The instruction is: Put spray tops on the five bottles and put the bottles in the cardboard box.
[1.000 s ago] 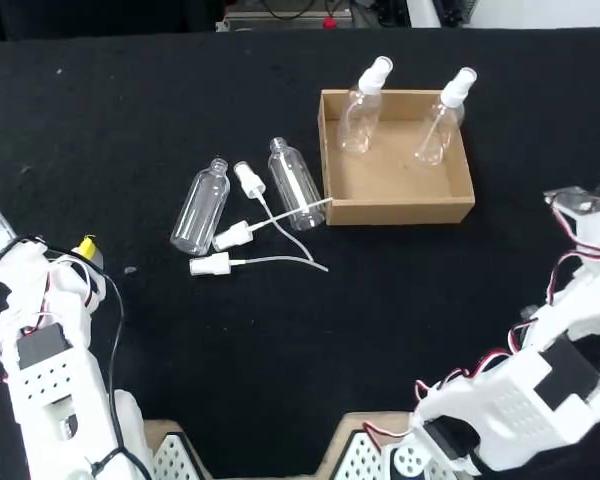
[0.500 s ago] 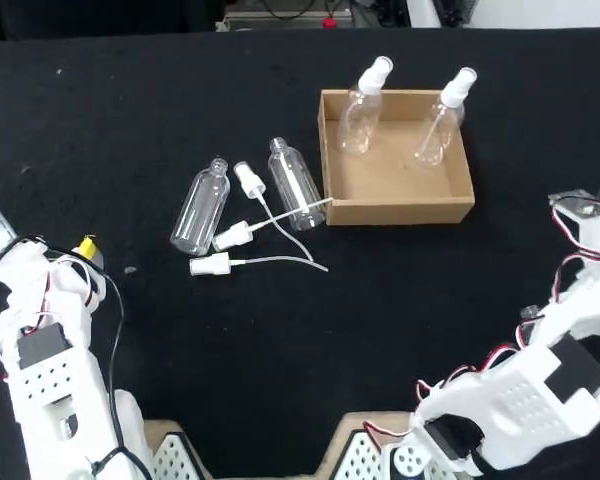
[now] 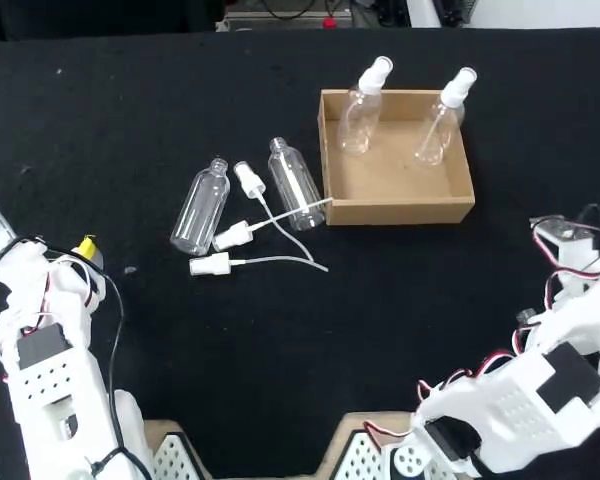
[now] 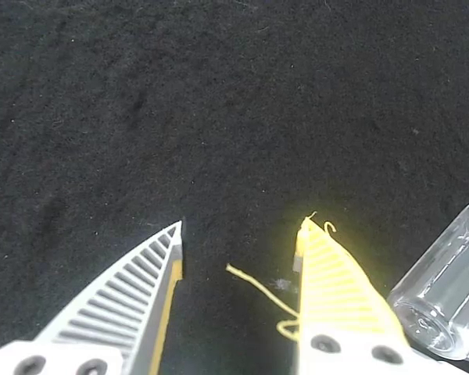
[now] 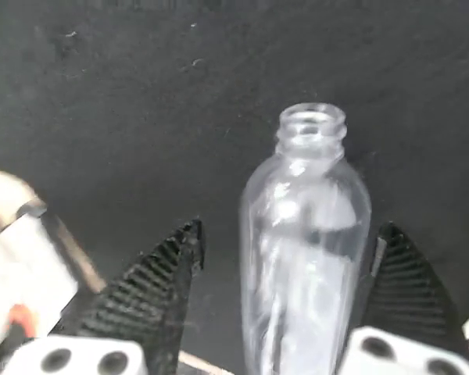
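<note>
The right gripper (image 5: 291,228) is hanging near the right edge of the table (image 3: 130,100), its jaws spread wide around an uncapped clear bottle (image 5: 305,234). The left gripper (image 4: 242,224) is sitting open over black cloth by the near left corner. Two capped bottles (image 3: 358,118) are leaning in the cardboard box (image 3: 395,212). Two open bottles (image 3: 200,205) and three spray tops (image 3: 230,237) are lying just left of the box.

Left arm (image 3: 50,385) white, yellow-trimmed jaws; right arm (image 3: 510,410) white, black jaws, red wires.
</note>
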